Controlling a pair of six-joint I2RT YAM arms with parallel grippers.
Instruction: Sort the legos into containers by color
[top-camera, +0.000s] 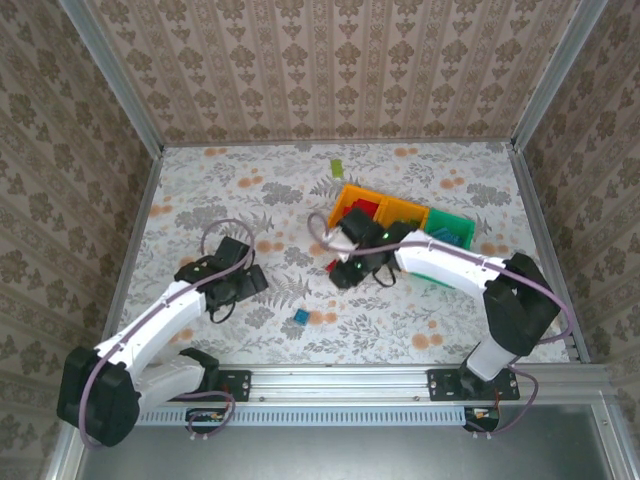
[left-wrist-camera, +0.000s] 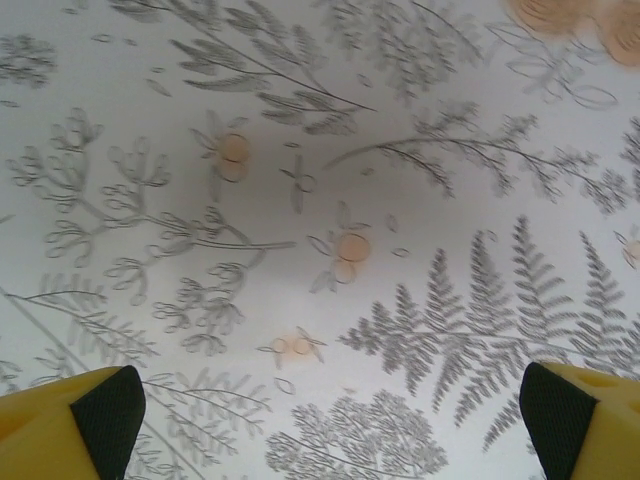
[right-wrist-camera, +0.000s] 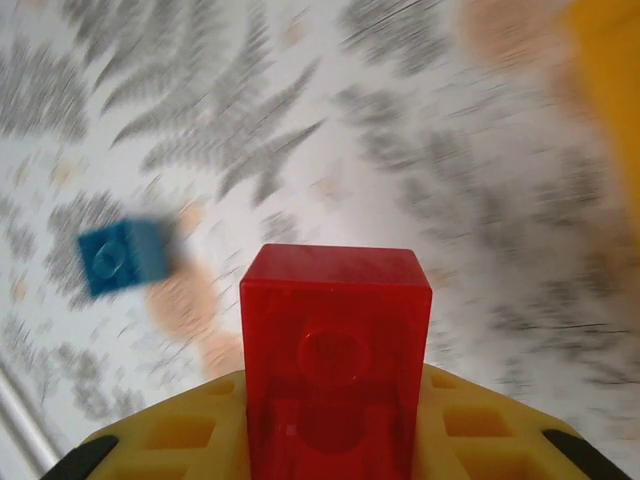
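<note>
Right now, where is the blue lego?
In the top view, the blue lego lies on the table, left of the right claw and closer to the near edge.

Robotics lab test cell by the look of it, my desk (top-camera: 230, 190) under a floral printed sheet, damask-papered panels (top-camera: 330, 70) boxing three sides, aluminium posts (top-camera: 112, 75) at the corners, my left arm (top-camera: 160, 318) and right arm (top-camera: 450, 262) bolted to a slotted rail (top-camera: 340, 383)

Right gripper (top-camera: 341, 271) has a red lego (top-camera: 332, 265) at its tip, just on the near side of the bins (top-camera: 346, 193) (two orange, one green). A blue lego (top-camera: 299, 316) sits between it and the left gripper (top-camera: 250, 280), a bit closer to the bases. A green lego (top-camera: 337, 165) lies well beyond the bins.
</note>
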